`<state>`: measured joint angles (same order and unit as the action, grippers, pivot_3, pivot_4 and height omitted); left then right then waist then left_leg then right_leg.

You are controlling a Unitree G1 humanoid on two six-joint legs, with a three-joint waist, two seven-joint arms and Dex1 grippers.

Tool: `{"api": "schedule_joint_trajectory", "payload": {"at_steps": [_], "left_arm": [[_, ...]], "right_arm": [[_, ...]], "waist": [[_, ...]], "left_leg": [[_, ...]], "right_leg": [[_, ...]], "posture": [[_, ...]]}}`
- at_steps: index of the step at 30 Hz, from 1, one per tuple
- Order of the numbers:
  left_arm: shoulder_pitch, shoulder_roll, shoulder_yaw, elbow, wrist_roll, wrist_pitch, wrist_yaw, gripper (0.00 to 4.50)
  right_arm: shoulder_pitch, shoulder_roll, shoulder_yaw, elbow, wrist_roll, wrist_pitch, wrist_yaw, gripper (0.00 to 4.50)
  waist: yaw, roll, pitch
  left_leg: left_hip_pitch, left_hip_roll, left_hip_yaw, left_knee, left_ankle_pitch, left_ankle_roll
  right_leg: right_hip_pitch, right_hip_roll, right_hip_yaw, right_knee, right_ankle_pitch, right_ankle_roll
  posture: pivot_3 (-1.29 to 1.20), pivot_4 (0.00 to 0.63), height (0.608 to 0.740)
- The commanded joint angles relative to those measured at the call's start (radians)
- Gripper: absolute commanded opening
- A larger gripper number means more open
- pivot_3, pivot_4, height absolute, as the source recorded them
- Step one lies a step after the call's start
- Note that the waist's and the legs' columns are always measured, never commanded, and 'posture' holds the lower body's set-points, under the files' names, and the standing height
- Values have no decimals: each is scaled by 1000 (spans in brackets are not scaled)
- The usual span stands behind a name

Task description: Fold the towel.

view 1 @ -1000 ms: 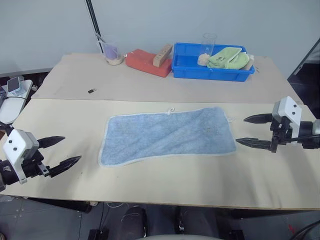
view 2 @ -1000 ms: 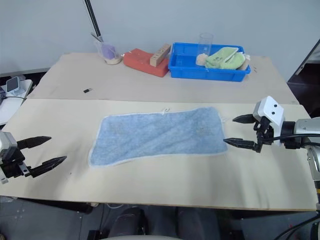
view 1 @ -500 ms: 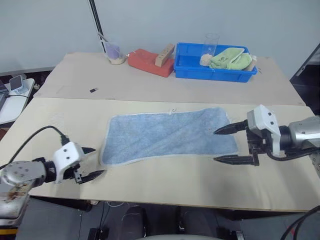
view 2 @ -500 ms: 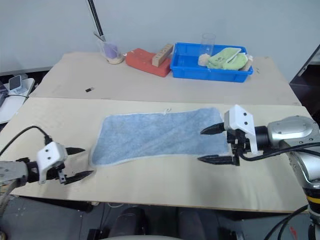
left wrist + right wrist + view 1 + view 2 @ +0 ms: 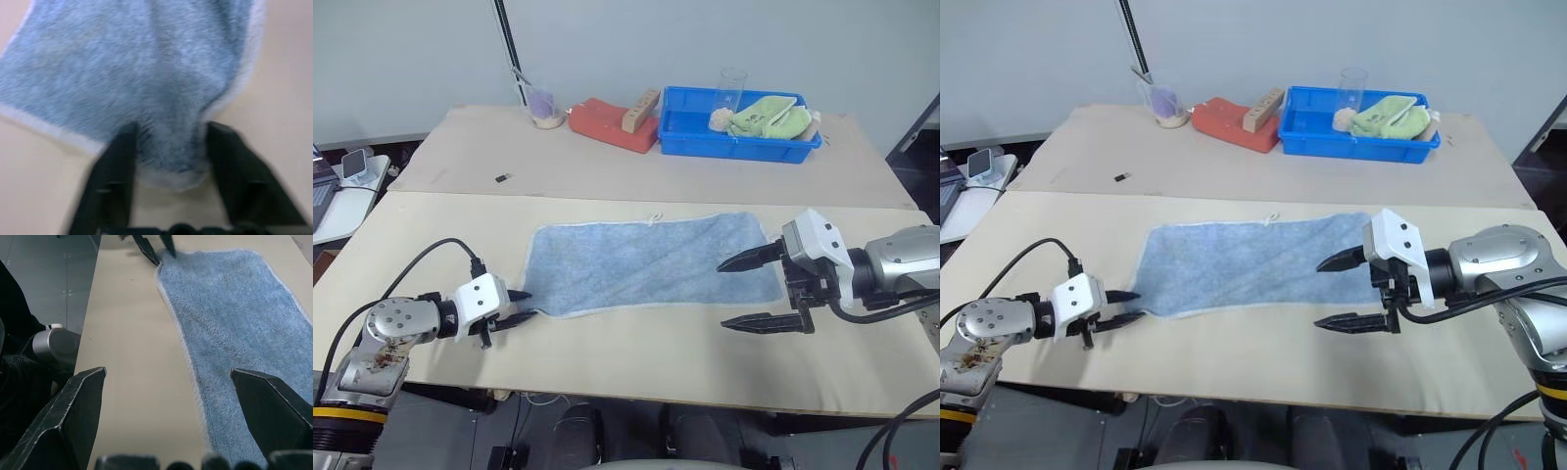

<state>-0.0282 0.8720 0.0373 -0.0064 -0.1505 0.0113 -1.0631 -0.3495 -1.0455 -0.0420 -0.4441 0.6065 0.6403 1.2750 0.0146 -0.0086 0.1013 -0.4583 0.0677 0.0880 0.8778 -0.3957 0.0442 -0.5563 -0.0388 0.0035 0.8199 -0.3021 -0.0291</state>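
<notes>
The towel [image 5: 646, 262] lies flat and light blue across the middle of the front table, its white loop tag [image 5: 653, 216] on the far edge. My left gripper [image 5: 521, 305] sits low at the towel's near left corner. In the left wrist view that corner [image 5: 171, 166] is bunched between the two black fingers [image 5: 120, 166], and the left gripper is still closing on it. My right gripper [image 5: 723, 295] hangs wide open at the towel's right end, one finger over the cloth, the other over bare table. In the right wrist view the towel [image 5: 234, 328] runs away toward the left gripper [image 5: 154, 248].
On the back table stand a blue bin [image 5: 739, 137] holding a lime-green cloth [image 5: 766, 115] and a clear glass [image 5: 728, 88], a red block [image 5: 607, 124] with a wooden piece [image 5: 641, 105], and a cup [image 5: 543, 106]. A small black item [image 5: 503, 177] lies near the table seam.
My left gripper came down and right to the towel's near left corner and is closing on it. My right gripper moved left over the towel's right end, still open.
</notes>
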Motion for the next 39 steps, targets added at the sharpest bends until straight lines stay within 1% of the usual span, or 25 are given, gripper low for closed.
{"api": "schedule_joint_trajectory", "payload": {"at_steps": [1,2,6,10,15,18,19,23,27,28,29,30,31,32,34,37,39], "left_arm": [[24,9,-12,38,27,7,4,51],[28,11,-10,35,24,7,3,51],[45,20,35,9,-33,44,-12,51],[41,19,60,21,-60,49,-17,51],[36,14,65,48,-63,32,-23,51],[39,11,64,65,-59,15,-25,51],[40,10,63,70,-58,9,-26,10],[43,8,58,84,-55,-10,-27,0],[39,9,58,101,-57,-23,-29,0],[39,10,59,106,-57,-26,-31,0],[38,13,61,111,-59,-29,-35,0],[38,16,63,115,-60,-31,-37,0],[37,20,66,121,-63,-33,-42,0],[34,24,69,126,-65,-34,-48,0],[29,35,75,133,-72,-34,-61,0],[13,76,88,140,-105,-17,-127,0],[-18,108,93,127,-153,48,-179,0]], "right_arm": [[12,-23,-17,27,-45,-49,-1,4500],[17,-27,-16,40,-62,-64,-1,4500],[46,-63,56,247,-299,-304,-8,4500],[33,-64,128,428,-436,-461,1,4500],[-39,-1,184,607,-503,-535,3,4500],[-91,47,208,693,-518,-527,20,4500],[-106,60,213,716,-523,-522,24,4248],[-149,94,241,790,-542,-506,61,3001],[-165,104,253,831,-557,-512,86,1582],[-166,104,252,835,-558,-514,90,1295],[-168,102,250,836,-555,-513,97,889],[-167,100,245,834,-551,-511,103,613],[-166,95,238,827,-541,-502,111,227],[-164,90,230,817,-530,-490,120,37],[-154,76,209,789,-509,-466,134,37],[-116,18,122,686,-418,-339,161,37],[-72,-34,50,603,-348,-236,172,37]], "waist": [[-1,0,0],[-2,0,0],[-4,0,-1],[-12,-1,0],[-20,-2,1],[-25,-3,1],[-26,-3,1],[-27,-1,-2],[-26,-2,-4],[-26,-2,-4],[-26,-1,-4],[-26,-1,-4],[-26,-1,-4],[-26,-1,-4],[-26,-1,-4],[-25,-1,-4],[-26,0,-3]], "left_leg": [[0,0,0,0,0,0],[0,0,0,0,0,0],[0,1,0,0,0,0],[-1,1,2,-1,0,0],[-1,1,3,-1,0,0],[0,1,2,-1,0,0],[0,2,2,-1,0,0],[0,3,2,-1,0,0],[1,4,2,-1,0,0],[1,4,2,0,0,0],[1,4,2,0,0,0],[1,4,2,0,0,0],[1,4,2,-1,0,0],[1,4,2,-1,0,0],[0,4,2,-1,0,0],[-1,4,1,-2,0,0],[-2,4,0,-2,0,0]], "right_leg": [[0,0,0,0,0,0],[0,0,0,0,0,0],[-1,0,0,0,0,0],[-3,1,0,0,0,0],[-4,4,1,2,0,0],[-3,6,2,2,0,0],[-3,6,2,2,0,-1],[-3,10,4,2,0,-1],[-3,11,5,2,0,-1],[-3,11,5,2,0,-1],[-3,11,6,2,0,-1],[-3,11,6,2,0,-1],[-3,11,6,2,0,-1],[-3,12,6,2,0,-1],[-4,12,6,3,-1,-2],[-4,12,5,4,0,-1],[-5,13,5,4,0,-1]], "posture": [[0,150,656],[0,150,656],[0,150,656],[0,150,656],[0,150,656],[0,150,656],[0,150,656],[0,150,656],[0,150,656],[0,150,656],[0,150,656],[0,150,656],[0,150,656],[0,150,656],[0,150,656],[0,150,656],[0,150,656]]}}
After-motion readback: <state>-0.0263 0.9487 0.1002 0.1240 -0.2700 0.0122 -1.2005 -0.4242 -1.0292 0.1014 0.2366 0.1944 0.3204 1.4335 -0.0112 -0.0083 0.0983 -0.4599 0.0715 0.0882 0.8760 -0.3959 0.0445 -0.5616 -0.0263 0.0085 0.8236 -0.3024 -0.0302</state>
